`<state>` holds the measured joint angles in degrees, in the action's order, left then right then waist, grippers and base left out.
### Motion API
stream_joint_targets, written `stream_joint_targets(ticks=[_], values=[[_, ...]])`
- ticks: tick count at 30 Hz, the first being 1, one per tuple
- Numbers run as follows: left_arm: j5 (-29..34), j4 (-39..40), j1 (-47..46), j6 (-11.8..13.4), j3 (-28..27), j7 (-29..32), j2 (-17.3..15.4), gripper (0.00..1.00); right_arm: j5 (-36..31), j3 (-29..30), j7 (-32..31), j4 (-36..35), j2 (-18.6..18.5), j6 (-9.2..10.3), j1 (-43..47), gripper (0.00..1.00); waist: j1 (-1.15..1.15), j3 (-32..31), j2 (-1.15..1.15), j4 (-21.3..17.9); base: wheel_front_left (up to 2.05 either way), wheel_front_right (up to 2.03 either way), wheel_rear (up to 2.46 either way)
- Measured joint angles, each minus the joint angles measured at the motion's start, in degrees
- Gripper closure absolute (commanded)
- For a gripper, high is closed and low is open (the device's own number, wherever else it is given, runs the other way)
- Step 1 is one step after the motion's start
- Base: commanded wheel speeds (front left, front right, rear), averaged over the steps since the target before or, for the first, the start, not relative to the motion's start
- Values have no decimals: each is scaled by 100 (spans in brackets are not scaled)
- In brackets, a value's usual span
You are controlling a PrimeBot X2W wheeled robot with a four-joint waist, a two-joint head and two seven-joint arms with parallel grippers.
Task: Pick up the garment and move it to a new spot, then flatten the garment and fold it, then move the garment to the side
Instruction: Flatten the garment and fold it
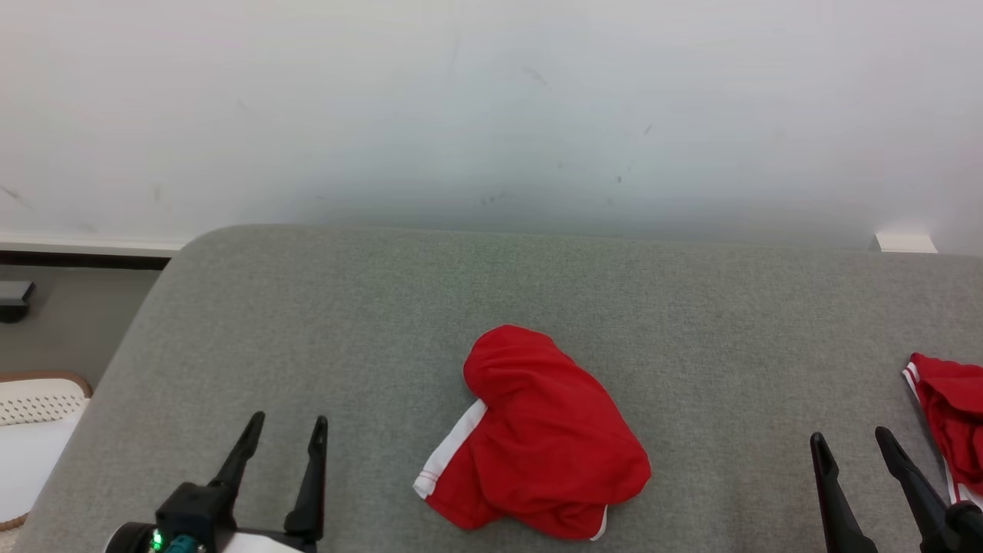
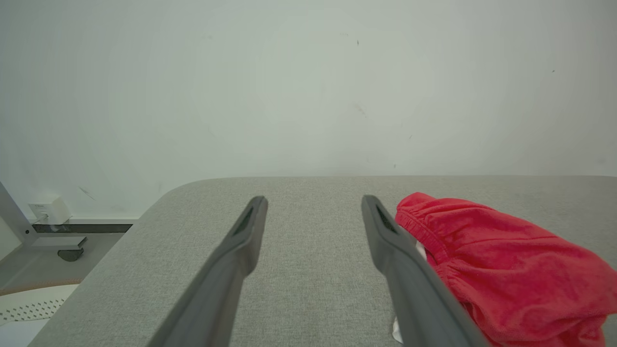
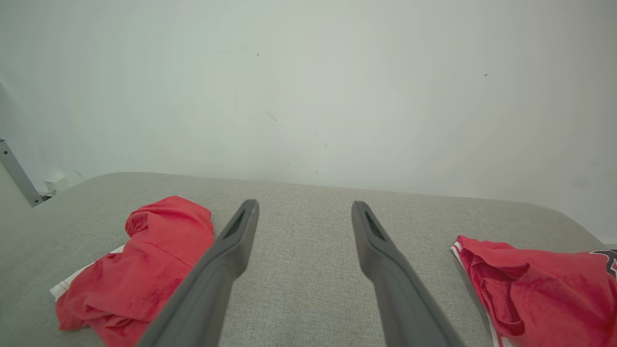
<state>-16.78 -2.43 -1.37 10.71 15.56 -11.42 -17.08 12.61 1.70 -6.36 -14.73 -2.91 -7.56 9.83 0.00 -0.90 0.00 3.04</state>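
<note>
A crumpled red garment (image 1: 537,434) with white trim lies bunched near the front middle of the grey padded surface (image 1: 491,292). It also appears at the right of the left wrist view as the garment (image 2: 506,270) and at the left of the right wrist view as the garment (image 3: 140,270). My left gripper (image 1: 286,422) hovers open to the garment's left, nothing between its fingers (image 2: 241,241). To the garment's right, my right gripper (image 1: 854,439) is open and empty too, its fingers (image 3: 231,246) spread wide.
A second red piece of clothing (image 1: 948,415) with white stripes lies at the surface's right edge, close to my right gripper, also visible as red clothing (image 3: 540,284). A white wall (image 1: 491,115) rises behind. A white perforated object (image 1: 34,430) sits on the floor at left.
</note>
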Motion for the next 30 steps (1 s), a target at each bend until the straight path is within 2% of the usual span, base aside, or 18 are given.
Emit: stream_joint_targets(ticks=[10,13,18,24,30], values=[[-2,-13,-11,1,32,-12,-18,0,7,-16,13,-4,0,0,0,0,0,31,0,8,0,0,0],[0,10,-90,1,59,-25,-25,0,-25,-176,-59,4,-1,0,-4,0,0,74,0,57,0,0,0],[89,94,-318,-2,137,-35,-19,0,-148,-1150,-313,344,-132,0,-182,0,0,239,0,179,0,0,0],[136,55,-614,-33,238,-103,53,0,178,-2604,-361,1262,-425,0,-583,0,0,513,0,444,0,0,0],[149,-14,-837,-33,271,-192,180,0,178,-3198,-132,2319,-625,0,-1386,0,0,822,0,700,0,0,0]])
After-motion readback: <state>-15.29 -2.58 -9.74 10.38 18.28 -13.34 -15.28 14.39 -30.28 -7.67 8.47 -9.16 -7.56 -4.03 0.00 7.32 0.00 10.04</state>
